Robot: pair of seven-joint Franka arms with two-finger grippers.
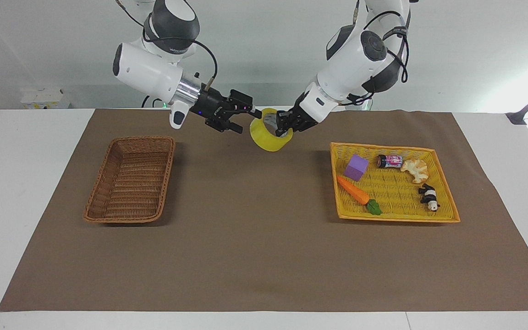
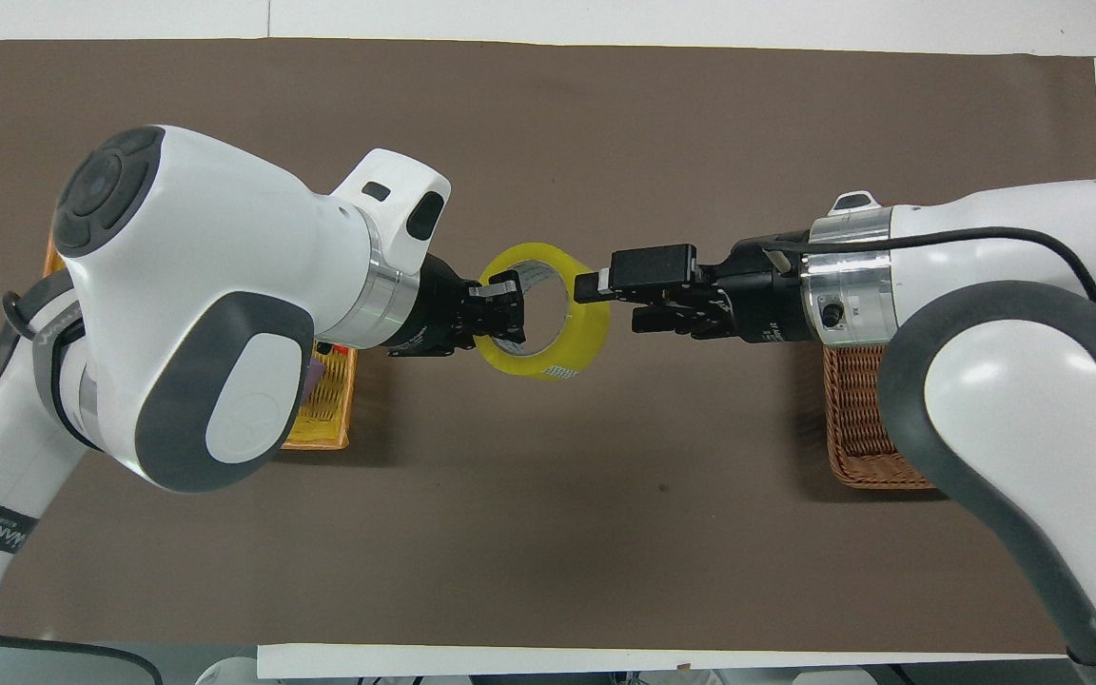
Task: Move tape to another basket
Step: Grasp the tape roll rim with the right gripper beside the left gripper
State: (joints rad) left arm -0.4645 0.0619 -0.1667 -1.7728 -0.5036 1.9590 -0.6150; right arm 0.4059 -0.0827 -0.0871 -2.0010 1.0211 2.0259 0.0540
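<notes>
Left gripper (image 1: 284, 129), pinched on the rim of the tape (image 1: 267, 137), which is held in the air over the brown mat (image 1: 255, 256). Right gripper (image 1: 245, 120), fingers spread, is positioned at the roll's other edge, with the basket (image 1: 129, 183) toward the right arm's end.

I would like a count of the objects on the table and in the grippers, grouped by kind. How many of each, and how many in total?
Baskets: 2, the brown wicker basket and the yellow tray
Tape rolls: 1, the tape, held by the left gripper
Items in the yellow tray: 5, purple block, carrot, small can, pastry-like toy, panda
Total: 8
</notes>
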